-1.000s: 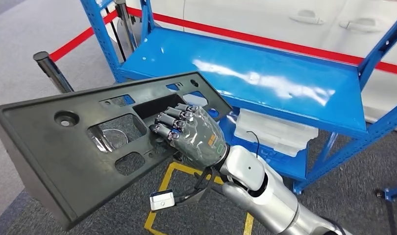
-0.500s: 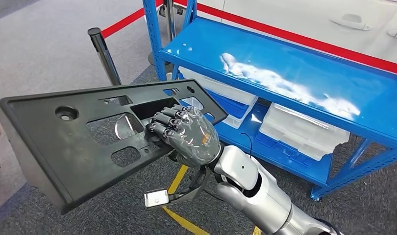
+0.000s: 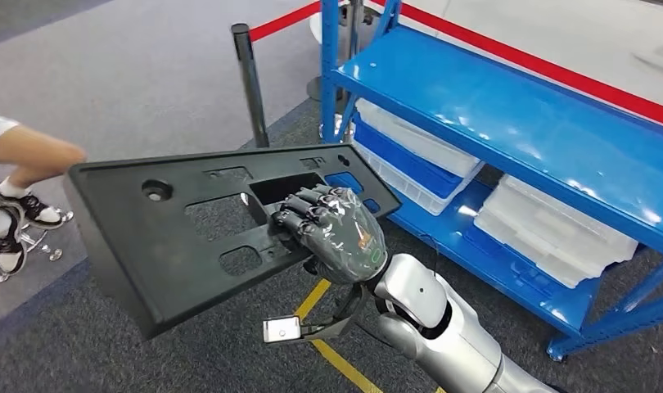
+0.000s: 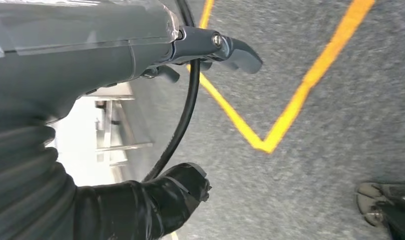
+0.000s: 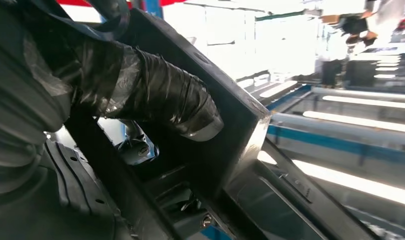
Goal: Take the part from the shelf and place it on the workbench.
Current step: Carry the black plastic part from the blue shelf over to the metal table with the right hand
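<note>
Here one part (image 3: 173, 237), gripped by right hand (image 3: 332, 231).

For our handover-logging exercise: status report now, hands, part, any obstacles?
Right hand grips black panel part, fingers through a cutout. Left hand holds nothing. Part off blue shelf. Person's legs nearby at left.

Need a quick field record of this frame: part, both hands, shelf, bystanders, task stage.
part: long black plastic panel with cutouts, off the shelf, held tilted in the air
right hand: right hand grips the panel, fingers hooked into a cutout
left hand: left hand hangs over grey floor with yellow lines, holding nothing
shelf: blue metal shelf, top level bare; clear plastic bins on the lower level
bystanders: a person's legs at the head view's left edge
task stage: part taken; not yet placed
</note>
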